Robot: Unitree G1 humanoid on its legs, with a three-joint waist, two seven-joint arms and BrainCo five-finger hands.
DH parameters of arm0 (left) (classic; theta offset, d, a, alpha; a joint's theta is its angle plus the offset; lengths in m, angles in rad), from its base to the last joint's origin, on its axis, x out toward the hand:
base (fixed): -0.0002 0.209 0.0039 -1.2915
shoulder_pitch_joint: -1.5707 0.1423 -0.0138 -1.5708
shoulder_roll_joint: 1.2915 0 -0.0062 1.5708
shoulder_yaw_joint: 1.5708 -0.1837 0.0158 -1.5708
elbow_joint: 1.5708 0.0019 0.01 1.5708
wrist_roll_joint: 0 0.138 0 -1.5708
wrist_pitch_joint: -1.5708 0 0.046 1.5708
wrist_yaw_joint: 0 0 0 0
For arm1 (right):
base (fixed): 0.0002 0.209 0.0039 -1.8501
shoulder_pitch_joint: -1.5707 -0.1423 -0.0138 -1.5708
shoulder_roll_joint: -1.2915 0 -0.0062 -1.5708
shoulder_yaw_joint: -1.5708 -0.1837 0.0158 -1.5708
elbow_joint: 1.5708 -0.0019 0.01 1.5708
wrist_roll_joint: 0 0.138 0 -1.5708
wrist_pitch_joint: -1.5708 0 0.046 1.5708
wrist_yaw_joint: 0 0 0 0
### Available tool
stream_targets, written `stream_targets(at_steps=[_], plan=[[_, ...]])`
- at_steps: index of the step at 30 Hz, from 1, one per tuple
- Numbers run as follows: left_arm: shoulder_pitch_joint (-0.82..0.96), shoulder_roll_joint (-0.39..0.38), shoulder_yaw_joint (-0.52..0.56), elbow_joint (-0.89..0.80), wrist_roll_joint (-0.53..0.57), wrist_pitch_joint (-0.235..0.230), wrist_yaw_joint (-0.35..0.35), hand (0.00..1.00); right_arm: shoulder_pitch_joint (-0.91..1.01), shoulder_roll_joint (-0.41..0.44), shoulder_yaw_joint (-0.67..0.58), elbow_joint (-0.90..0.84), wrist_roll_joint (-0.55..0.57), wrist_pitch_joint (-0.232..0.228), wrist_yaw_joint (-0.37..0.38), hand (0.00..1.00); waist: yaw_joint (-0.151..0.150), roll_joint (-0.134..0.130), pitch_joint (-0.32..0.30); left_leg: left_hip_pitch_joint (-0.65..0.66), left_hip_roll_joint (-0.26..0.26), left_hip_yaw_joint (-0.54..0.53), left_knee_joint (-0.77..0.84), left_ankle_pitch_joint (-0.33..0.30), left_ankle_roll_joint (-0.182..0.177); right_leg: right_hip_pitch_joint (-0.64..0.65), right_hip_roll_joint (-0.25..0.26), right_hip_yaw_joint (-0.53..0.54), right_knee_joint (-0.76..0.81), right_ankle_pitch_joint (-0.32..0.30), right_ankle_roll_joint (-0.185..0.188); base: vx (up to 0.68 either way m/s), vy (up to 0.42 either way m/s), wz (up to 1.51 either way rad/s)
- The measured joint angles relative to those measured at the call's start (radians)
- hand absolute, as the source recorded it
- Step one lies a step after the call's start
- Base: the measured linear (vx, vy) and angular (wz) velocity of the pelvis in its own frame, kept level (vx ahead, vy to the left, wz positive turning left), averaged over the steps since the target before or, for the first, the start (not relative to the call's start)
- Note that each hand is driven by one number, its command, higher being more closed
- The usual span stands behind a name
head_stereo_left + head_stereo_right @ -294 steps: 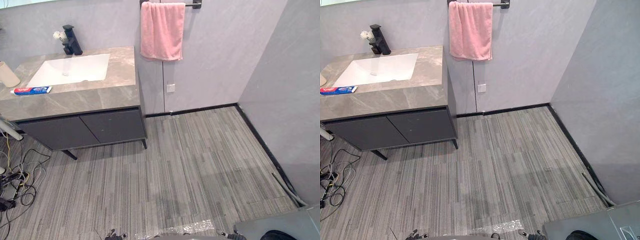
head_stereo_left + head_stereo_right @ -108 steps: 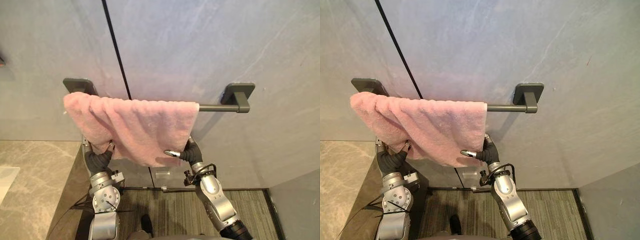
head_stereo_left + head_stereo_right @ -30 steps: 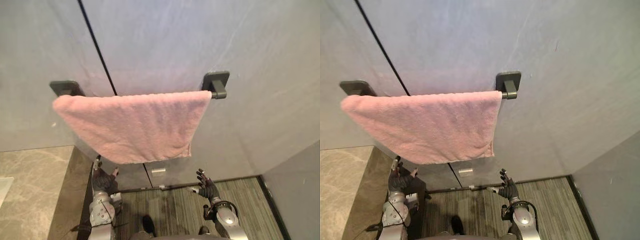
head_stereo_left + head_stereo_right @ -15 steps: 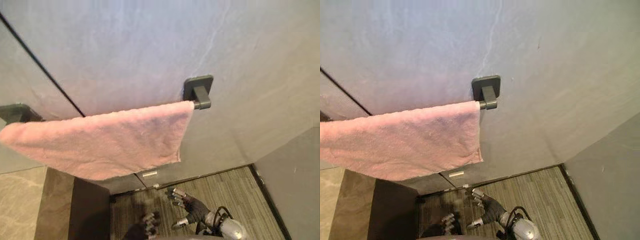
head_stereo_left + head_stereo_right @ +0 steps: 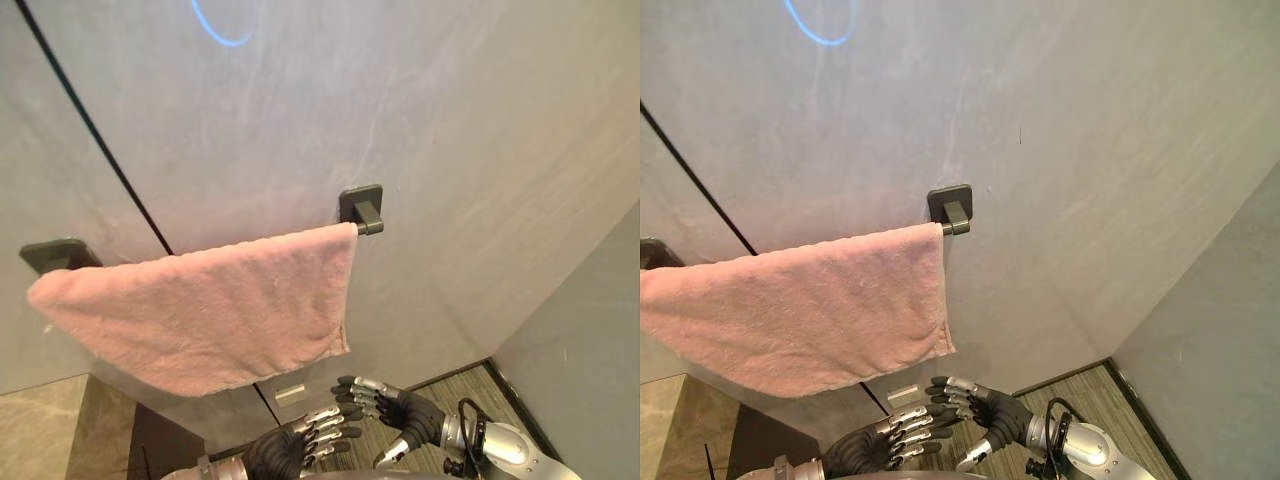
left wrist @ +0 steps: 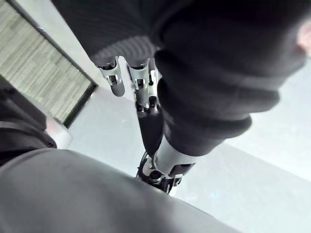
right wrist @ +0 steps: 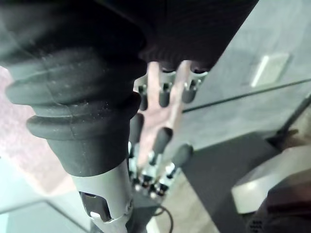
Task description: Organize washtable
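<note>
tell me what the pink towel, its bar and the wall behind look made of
Pink towel: looped terry cloth, probably cotton; nubbly matte pile, soft sag.
Towel bar: likely metal with dark matte coating; crisp edges, no shine.
Wall: grey stone-look panels, tile or slab; faint veins, dark seam.

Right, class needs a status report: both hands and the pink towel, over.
Left hand and right hand open, empty, raised just below the towel. Pink terry towel spread over dark wall rail, above both hands. No obstruction seen.

On grey wall, dark metal towel bar; pink terry towel draped over it, spread between brackets.
</note>
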Motion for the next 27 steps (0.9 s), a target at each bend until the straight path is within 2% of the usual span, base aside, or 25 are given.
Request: stream_targets(at_steps=[1,3,5,10,12,16,18,22,27], plan=[[0.004,-0.053,0.035,-0.012,0.034,-0.003,0.004,0.0,-0.009,0.05,-0.001,0.001,-0.027,0.001,-0.001,0.0,0.012,0.001,0.0,0.03,-0.017,-0.018,-0.044,0.011,-0.004,0.0,-0.002,0.012,0.012,-0.015,0.007,-0.1,0.022,-0.14],[0.008,-0.091,0.058,-0.028,0.066,-0.007,0.01,0.0,-0.016,0.107,-0.001,0.008,-0.043,0.003,-0.008,0.0,0.022,0.005,-0.004,0.049,-0.026,-0.021,-0.078,0.029,-0.002,-0.001,-0.002,0.015,0.021,-0.021,0.007,-0.06,0.03,-0.06],[0.021,-0.166,0.121,-0.047,0.121,-0.012,0.05,0.0,-0.049,0.192,-0.006,0.02,-0.068,0.003,-0.041,0.0,0.031,0.001,-0.007,0.04,-0.036,-0.032,-0.086,0.04,-0.001,-0.007,-0.005,0.01,0.023,-0.02,0.004,-0.04,0.026,0.1],[0.024,-0.256,0.193,-0.057,0.208,-0.012,0.121,0.0,-0.125,0.285,0.021,0.081,-0.076,0.002,-0.06,0.0,0.038,-0.02,-0.019,0.013,-0.043,-0.079,-0.079,0.066,0.022,-0.012,-0.01,-0.022,0.024,-0.012,-0.005,0.03,0.003,0.25],[0.019,-0.288,0.23,-0.071,0.264,-0.013,0.139,0.0,-0.153,0.321,0.044,0.132,-0.076,0.005,-0.069,0.0,0.059,-0.031,-0.019,0.012,-0.041,-0.096,-0.079,0.067,0.022,-0.004,-0.007,-0.039,0.023,-0.01,-0.007,0.05,-0.016,0.17],[0.021,-0.308,0.273,-0.073,0.297,-0.013,0.159,0.0,-0.214,0.367,0.069,0.175,-0.077,0.008,-0.089,0.0,0.065,-0.037,-0.016,0.014,-0.04,-0.124,-0.079,0.067,0.022,0.012,-0.007,-0.05,0.024,-0.005,-0.014,0.02,0.002,0.2],[0.017,-0.32,0.303,-0.073,0.297,-0.013,0.159,0.0,-0.239,0.384,0.078,0.186,-0.077,0.008,-0.103,0.0,0.084,-0.039,-0.015,0.013,-0.041,-0.126,-0.08,0.066,0.022,0.013,-0.008,-0.051,0.024,-0.003,-0.017,-0.05,0.006,0.03],[0.015,-0.329,0.326,-0.073,0.3,-0.015,0.16,0.0,-0.281,0.397,0.085,0.213,-0.104,0.006,-0.122,0.0,0.085,-0.04,-0.008,-0.001,-0.048,-0.15,-0.086,0.062,0.017,0.024,-0.015,-0.072,0.019,-0.005,-0.016,-0.07,0.0,0.15],[-0.04,-0.359,0.345,-0.074,0.32,-0.039,0.161,0.0,-0.292,0.399,0.066,0.248,-0.121,0.008,-0.134,0.0,0.085,-0.031,-0.002,-0.027,-0.055,-0.182,-0.086,0.08,0.023,0.012,-0.02,-0.101,0.02,-0.018,-0.016,-0.05,0.001,0.2]])
